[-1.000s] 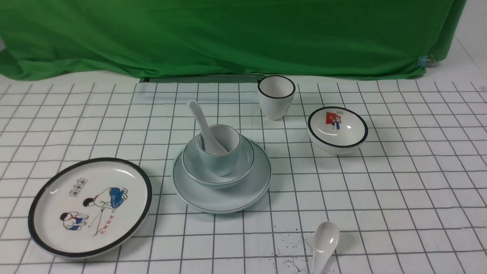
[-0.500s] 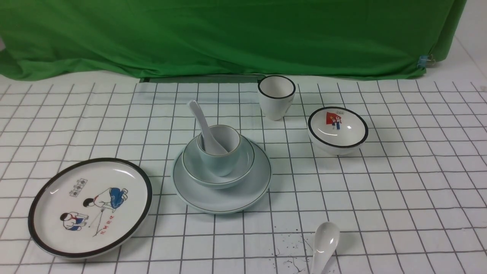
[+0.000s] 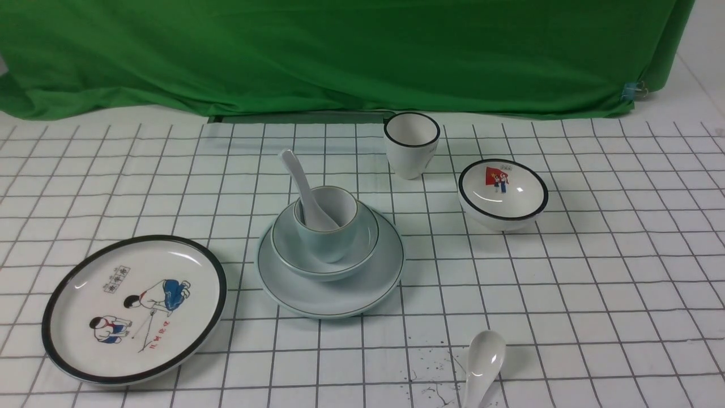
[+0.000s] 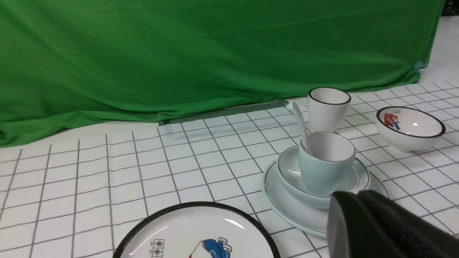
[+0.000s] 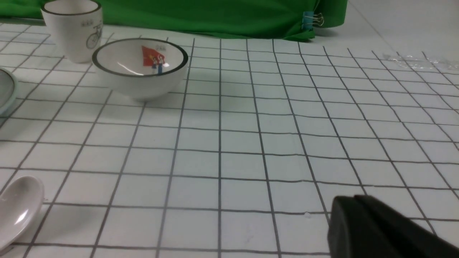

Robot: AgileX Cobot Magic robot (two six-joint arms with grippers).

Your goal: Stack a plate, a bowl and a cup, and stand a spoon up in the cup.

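Stack already built near the middle of the surface (image 3: 566, 272): plate (image 3: 362, 289) at the base, bowl (image 3: 362, 246) nested on it, cup (image 3: 325, 241) upright in the bowl. Spoon (image 3: 303, 190) stood in the cup, scoop down, handle leaning up and back toward the robot's left. Judged complete; no further reach called for.

From the left gripper (image 4: 362, 200), stack lay just ahead and close; nearer arm by far. From the right gripper (image 5: 353, 204), only the plate's rim edge showed, well off to the side. Both arms pulled back above the near edge, out of the front view. Both grippers closed, nothing in either. Spare spoon (image 3: 481, 362) flat near the front, apart from the stack.
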